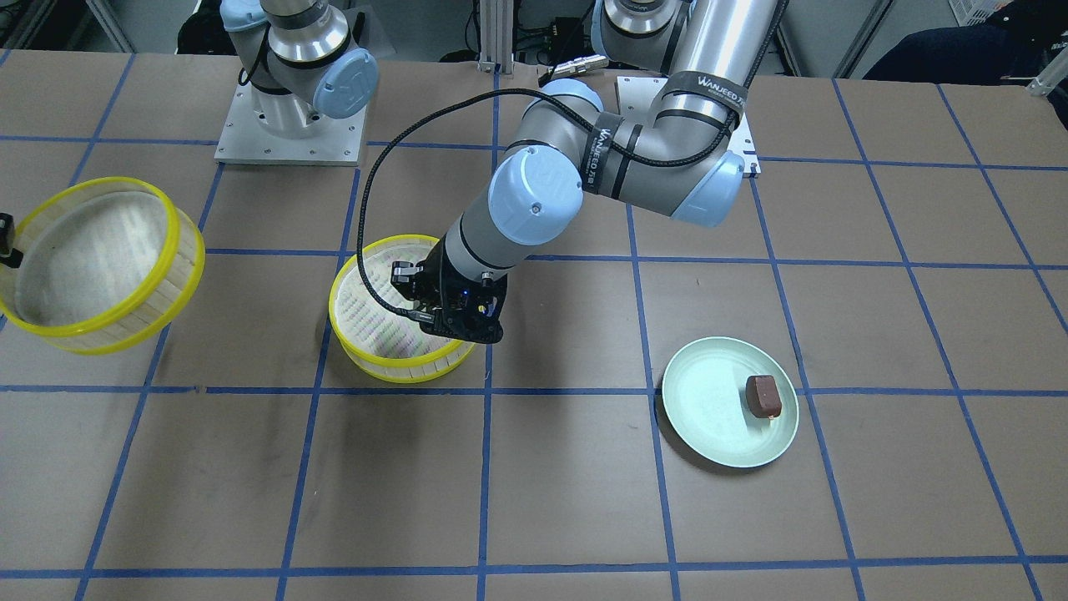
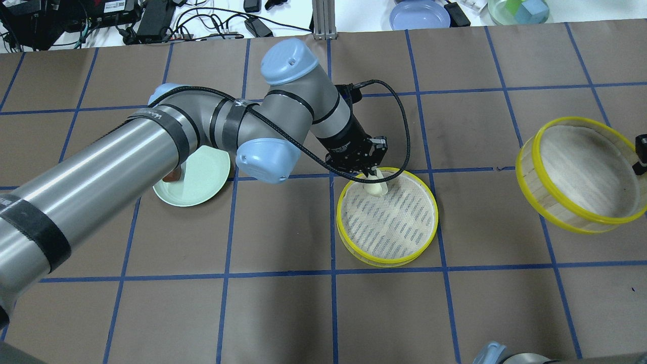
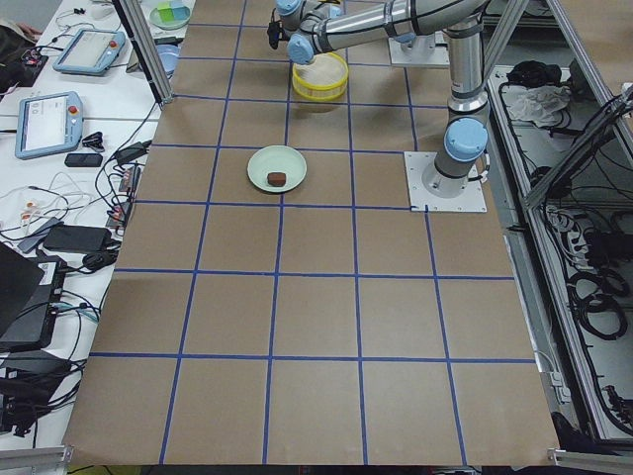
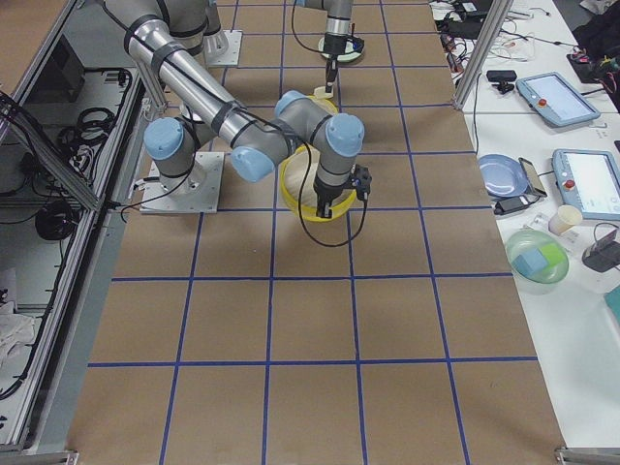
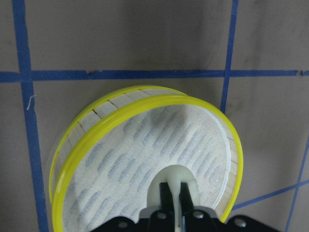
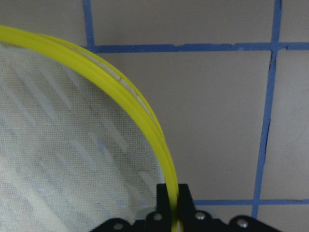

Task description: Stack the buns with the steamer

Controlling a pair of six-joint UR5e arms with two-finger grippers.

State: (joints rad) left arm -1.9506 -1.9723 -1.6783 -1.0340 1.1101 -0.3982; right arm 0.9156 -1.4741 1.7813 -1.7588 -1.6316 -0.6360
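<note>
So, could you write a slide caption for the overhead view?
Left gripper holds the cream-white bun over one steamer tray; right gripper grips the second tray.

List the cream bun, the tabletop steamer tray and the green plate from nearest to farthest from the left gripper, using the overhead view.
1. Cream bun: held in the left gripper.
2. Tabletop steamer tray: right beneath it.
3. Green plate: far off at the view's left.

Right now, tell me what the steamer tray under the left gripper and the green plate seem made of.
Steamer tray: translucent whitish slatted wall, mesh-like base, glossy yellow rims; likely plastic, base perhaps fabric. Green plate: smooth, even colour, faint sheen; probably plastic or melamine, possibly glazed ceramic.
</note>
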